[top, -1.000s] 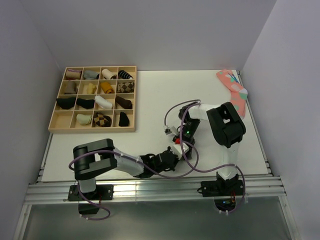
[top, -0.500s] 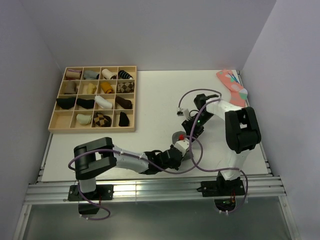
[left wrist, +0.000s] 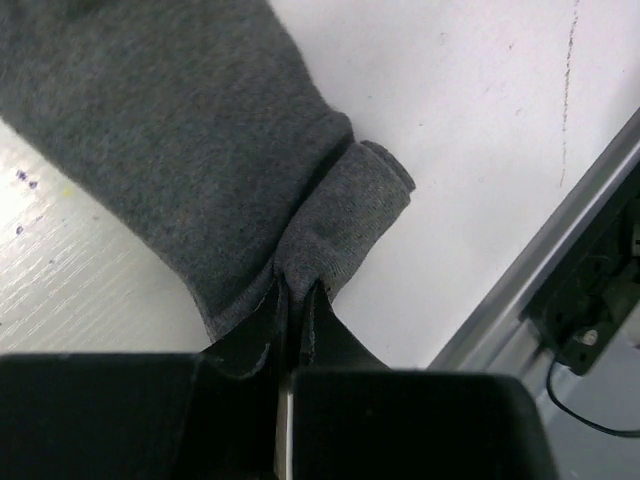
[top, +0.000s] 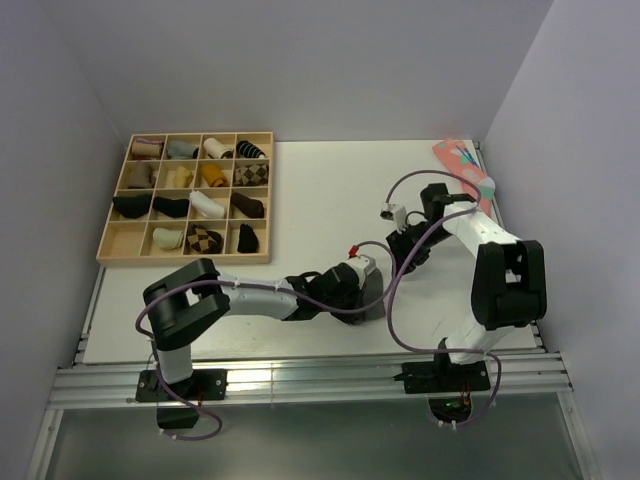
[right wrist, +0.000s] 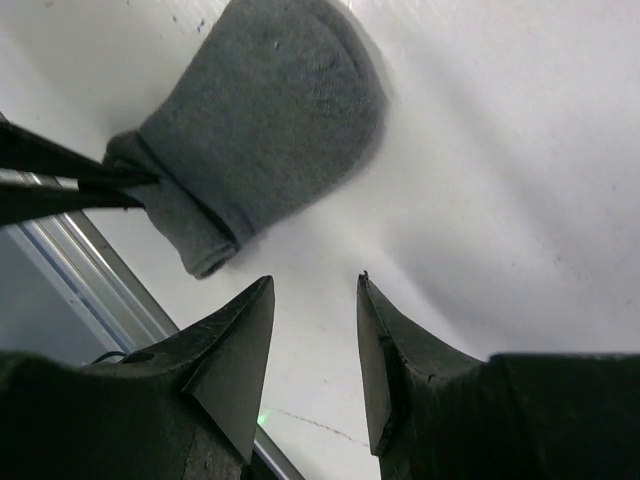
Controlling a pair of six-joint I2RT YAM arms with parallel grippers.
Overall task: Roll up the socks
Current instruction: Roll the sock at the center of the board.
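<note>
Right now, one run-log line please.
left gripper: shut on grey sock, folded end | right gripper: open, empty, off the sock | roll: barely started

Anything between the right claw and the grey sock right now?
Nothing visible. Only bare table lies between the open right claw and the grey sock. The left claw pinches its rolled edge, off to one side.

The socks [left wrist: 170,130] are seen as one plain charcoal-grey bundle of soft knit, laid flat on the white table [left wrist: 480,120] towards its front edge. The far end is broad and rounded, and is spread smooth. The near end is turned over into a short, tight roll lying across the width of the bundle. This rolled end is pinched between the closed fingers of the left tool [left wrist: 293,292], and the fabric is slightly gathered there.
</note>
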